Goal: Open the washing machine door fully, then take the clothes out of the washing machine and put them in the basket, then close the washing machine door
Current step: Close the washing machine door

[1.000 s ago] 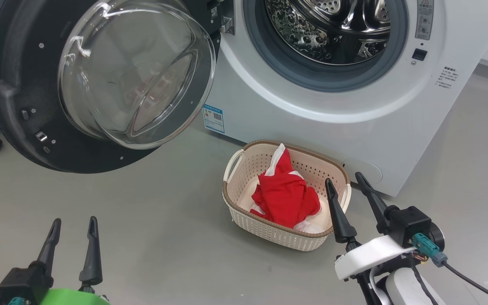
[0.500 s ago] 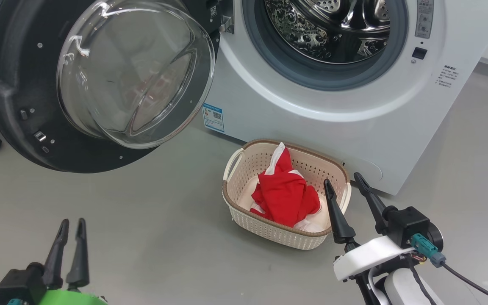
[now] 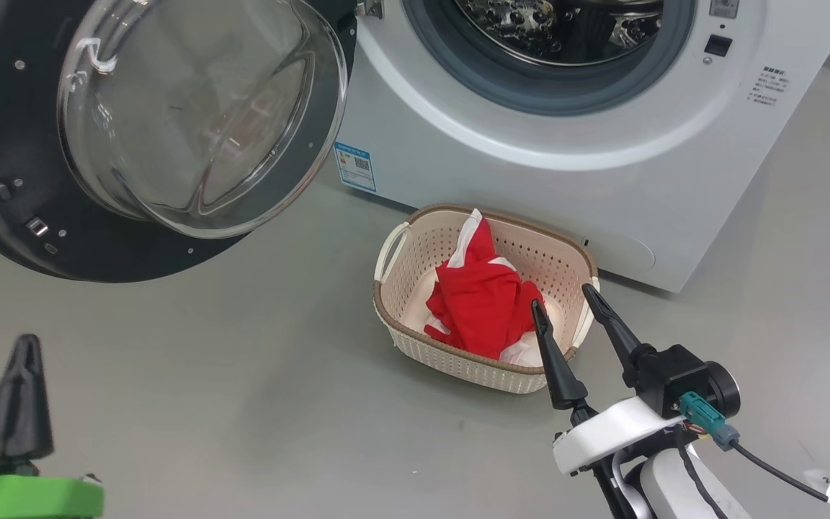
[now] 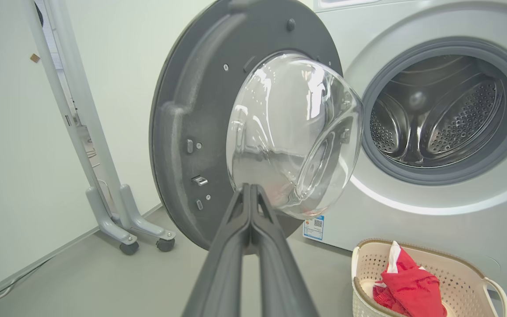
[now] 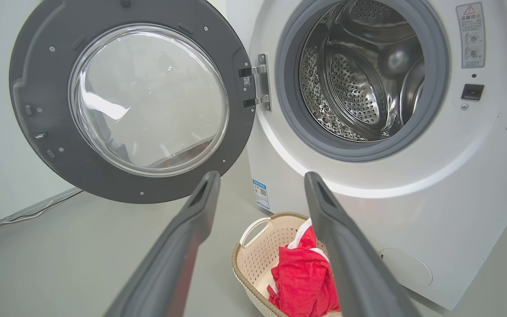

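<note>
The washing machine door hangs wide open, swung out to the L of the opening on 1 steel hinge. Its inner face and bulging clear glass bowl point toward the robot, w/ a dark matte rim round the glass. The washing machine is 1 white front-loader, round mouth facing fwd. A grey rubber seal rings the shiny perforated steel drum, and 1 small blue label sits low on the front.

The basket, 1 only, sits on the grey floor just in front of the machine, below the opening. It's a rounded rect. in cream plastic w/ holed walls, a brown woven-look rim and 2 loop handles at the short ends; long axis runs approx along the machine's front. The clothes lie inside it: 1 bunched red garment w/ white bits, a white-edged corner sticking up toward the machine.

The left gripper has its 2 dark tapered fingers pressed together w/ nothing btwn them, aimed at the door's glass and apart from it. The right gripper has its 2 fingers spread wide, holding nothing, pointing toward the machine, tips above the basket's R end.
</note>
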Available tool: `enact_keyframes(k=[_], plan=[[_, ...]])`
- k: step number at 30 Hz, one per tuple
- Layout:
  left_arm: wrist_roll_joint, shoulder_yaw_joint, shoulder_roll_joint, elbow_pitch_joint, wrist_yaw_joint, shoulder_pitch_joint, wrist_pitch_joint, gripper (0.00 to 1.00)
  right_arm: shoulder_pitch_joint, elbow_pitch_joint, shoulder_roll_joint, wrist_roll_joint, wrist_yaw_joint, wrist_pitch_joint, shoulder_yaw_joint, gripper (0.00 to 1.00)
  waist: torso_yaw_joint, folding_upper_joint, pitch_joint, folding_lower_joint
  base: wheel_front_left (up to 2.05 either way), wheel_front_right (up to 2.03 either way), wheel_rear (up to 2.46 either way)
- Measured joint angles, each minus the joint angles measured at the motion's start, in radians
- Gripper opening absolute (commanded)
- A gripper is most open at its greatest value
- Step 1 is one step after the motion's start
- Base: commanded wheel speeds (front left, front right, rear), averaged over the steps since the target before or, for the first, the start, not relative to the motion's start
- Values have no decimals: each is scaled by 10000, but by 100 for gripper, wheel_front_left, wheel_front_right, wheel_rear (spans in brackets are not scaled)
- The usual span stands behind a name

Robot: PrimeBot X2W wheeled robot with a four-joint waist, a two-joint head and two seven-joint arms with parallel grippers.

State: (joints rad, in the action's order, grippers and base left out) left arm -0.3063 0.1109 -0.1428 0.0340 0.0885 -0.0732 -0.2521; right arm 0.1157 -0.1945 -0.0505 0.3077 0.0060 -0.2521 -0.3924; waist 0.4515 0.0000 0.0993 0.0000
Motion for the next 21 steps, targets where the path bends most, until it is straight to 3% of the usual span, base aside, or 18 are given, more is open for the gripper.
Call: enact_keyframes(k=[7,13,17,21], plan=[[-353,1202,-1348,-474,48,1090,-4,0,221,-35,-117,-497,-15,0,-98,100,-207,0,747,0,0,0,0],[-1275,2554,-2468,-451,82,2420,180,0,595,-54,-215,-702,-90,0,-142,100,-474,0,1308,0,0,0,0],[-1921,3396,-3260,-13,140,3200,612,0,743,-71,-276,-750,-90,0,-167,100,-748,0,1610,0,0,0,0],[-2968,4125,-3695,865,148,3917,1223,0,890,-90,-284,-834,-88,0,-255,100,-1063,0,1861,0,0,0,0]])
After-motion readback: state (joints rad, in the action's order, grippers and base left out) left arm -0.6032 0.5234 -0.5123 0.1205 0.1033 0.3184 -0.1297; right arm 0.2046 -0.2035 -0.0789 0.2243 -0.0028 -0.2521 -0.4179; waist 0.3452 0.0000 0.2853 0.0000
